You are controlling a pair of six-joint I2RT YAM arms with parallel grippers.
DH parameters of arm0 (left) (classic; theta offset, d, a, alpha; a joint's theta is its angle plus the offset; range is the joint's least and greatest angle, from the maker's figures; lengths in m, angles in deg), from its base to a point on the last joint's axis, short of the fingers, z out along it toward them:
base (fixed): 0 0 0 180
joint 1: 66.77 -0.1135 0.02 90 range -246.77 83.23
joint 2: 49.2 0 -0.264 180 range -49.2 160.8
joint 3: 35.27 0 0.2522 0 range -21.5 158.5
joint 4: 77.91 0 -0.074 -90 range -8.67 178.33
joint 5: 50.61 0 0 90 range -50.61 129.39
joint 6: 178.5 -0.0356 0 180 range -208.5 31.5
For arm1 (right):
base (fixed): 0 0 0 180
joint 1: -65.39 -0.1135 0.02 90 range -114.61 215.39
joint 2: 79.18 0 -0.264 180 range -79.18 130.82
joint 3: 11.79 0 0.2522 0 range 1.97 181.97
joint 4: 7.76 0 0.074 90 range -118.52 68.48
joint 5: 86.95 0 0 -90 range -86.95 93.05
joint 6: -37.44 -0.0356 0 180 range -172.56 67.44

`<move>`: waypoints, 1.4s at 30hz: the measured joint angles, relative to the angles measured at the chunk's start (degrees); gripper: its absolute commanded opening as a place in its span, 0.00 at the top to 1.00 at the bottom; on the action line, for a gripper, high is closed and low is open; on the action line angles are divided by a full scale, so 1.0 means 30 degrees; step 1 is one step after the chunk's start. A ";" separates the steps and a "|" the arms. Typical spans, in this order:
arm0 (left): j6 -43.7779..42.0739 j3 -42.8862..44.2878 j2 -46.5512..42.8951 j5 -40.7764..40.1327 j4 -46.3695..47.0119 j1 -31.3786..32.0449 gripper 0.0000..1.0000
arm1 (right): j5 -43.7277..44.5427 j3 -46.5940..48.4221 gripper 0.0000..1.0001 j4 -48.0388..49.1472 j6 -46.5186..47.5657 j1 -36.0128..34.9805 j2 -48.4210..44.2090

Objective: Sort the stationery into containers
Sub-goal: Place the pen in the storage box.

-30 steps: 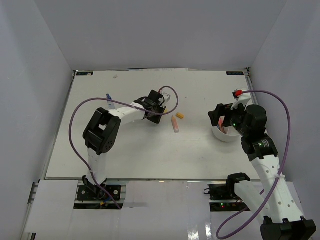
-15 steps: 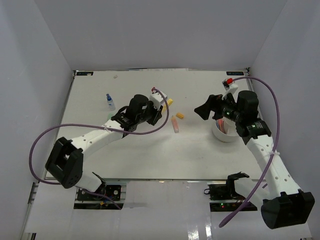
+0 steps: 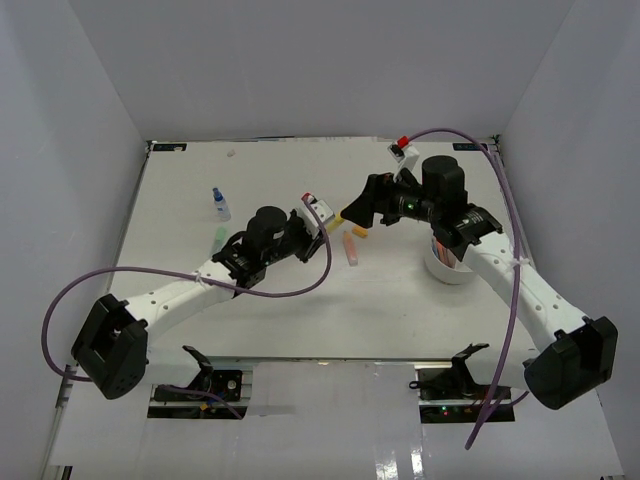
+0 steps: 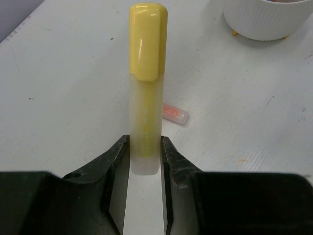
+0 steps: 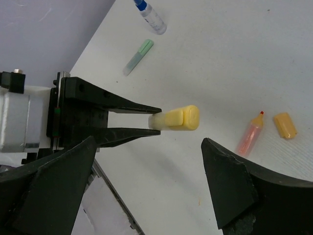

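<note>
The overhead camera is looking down from above and behind my bases, facing 12 o'clock, far enough back to be taking in the whole counter (image 3: 200, 320). My left wrist camera is riding close behind my left hand (image 4: 145, 147), skimming low toward 3 o'clock, with the white tub (image 4: 266, 22) at its 1 o'clock. My right wrist camera is sitting higher behind my right hand (image 5: 148, 147), peering down toward 9 o'clock. All three are sharing the yellow highlighter (image 4: 146, 73).
</note>
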 measured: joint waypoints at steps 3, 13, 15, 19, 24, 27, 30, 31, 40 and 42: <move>-0.0146 -0.0262 -0.0510 -0.0080 0.0466 0.0058 0.93 | 0.0335 0.0342 0.04 0.0095 -0.0211 -0.0474 0.0707; -0.0488 -0.0816 -0.1596 -0.0284 0.1450 0.0561 0.92 | 0.1020 0.0707 0.18 0.0255 -0.0590 -0.1137 0.1974; -0.0510 -0.0816 -0.1596 -0.0291 0.1501 0.0641 0.92 | 0.0984 0.0714 0.28 0.0408 -0.0627 -0.1202 0.2084; -0.0554 -0.0823 -0.1596 -0.0306 0.1617 0.0656 0.92 | 0.0831 0.0852 0.48 0.0714 -0.0794 -0.1319 0.2215; -0.0546 -0.0867 -0.1617 -0.0444 0.1654 0.0656 0.92 | 0.0831 0.0918 0.72 0.1005 -0.0933 -0.1421 0.2295; -0.0532 -0.0991 -0.1647 -0.0481 0.1741 0.0656 0.88 | 0.0721 0.0911 0.88 0.1020 -0.1086 -0.1443 0.2295; -0.0532 -0.1027 -0.1661 -0.0510 0.1734 0.0656 0.77 | 0.0845 0.0911 0.92 0.0947 -0.1013 -0.1450 0.2295; -0.0532 -0.1027 -0.1661 -0.0510 0.1741 0.0656 0.67 | 0.0918 0.0911 0.92 0.0925 -0.0998 -0.1457 0.2266; -0.0051 -0.1027 -0.1661 -0.1304 0.1719 0.0736 0.02 | 0.5231 0.0867 0.92 -0.1931 0.0466 -0.1537 0.0153; 0.0087 -0.1027 -0.1661 -0.1632 0.1727 0.0743 0.02 | 0.7016 0.0867 0.92 -0.3162 0.0750 -0.1362 -0.0685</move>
